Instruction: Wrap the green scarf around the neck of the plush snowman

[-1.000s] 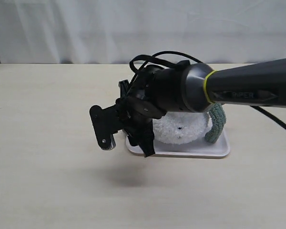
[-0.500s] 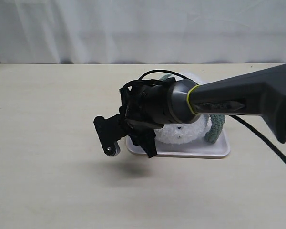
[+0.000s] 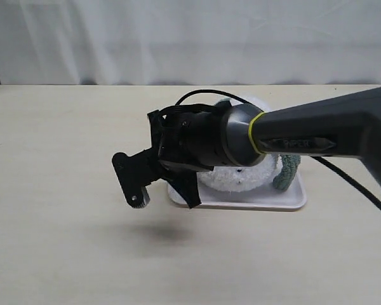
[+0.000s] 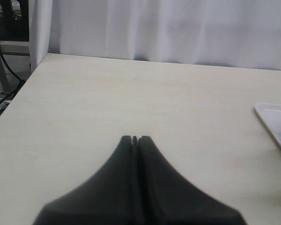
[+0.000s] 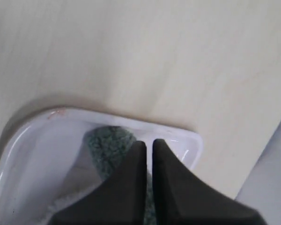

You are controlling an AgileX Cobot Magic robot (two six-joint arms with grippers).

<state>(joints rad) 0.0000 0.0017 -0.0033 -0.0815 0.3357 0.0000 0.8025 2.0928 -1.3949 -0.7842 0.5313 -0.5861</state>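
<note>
The right gripper (image 3: 138,190) hangs above the pale wooden table (image 3: 63,159) with its jaws clenched on nothing, its dark arm reaching across from the right. Behind the arm, a plush snowman (image 3: 238,178) sits in a white tray (image 3: 267,202) right of the table's middle. The green scarf (image 3: 287,175) curves down the toy's right flank into the tray's right end, and a small piece shows above the arm. The arm hides the snowman's neck. The left gripper (image 4: 135,139), jaws pressed together and empty, is well above bare tabletop, apart from the tray's rim.
</note>
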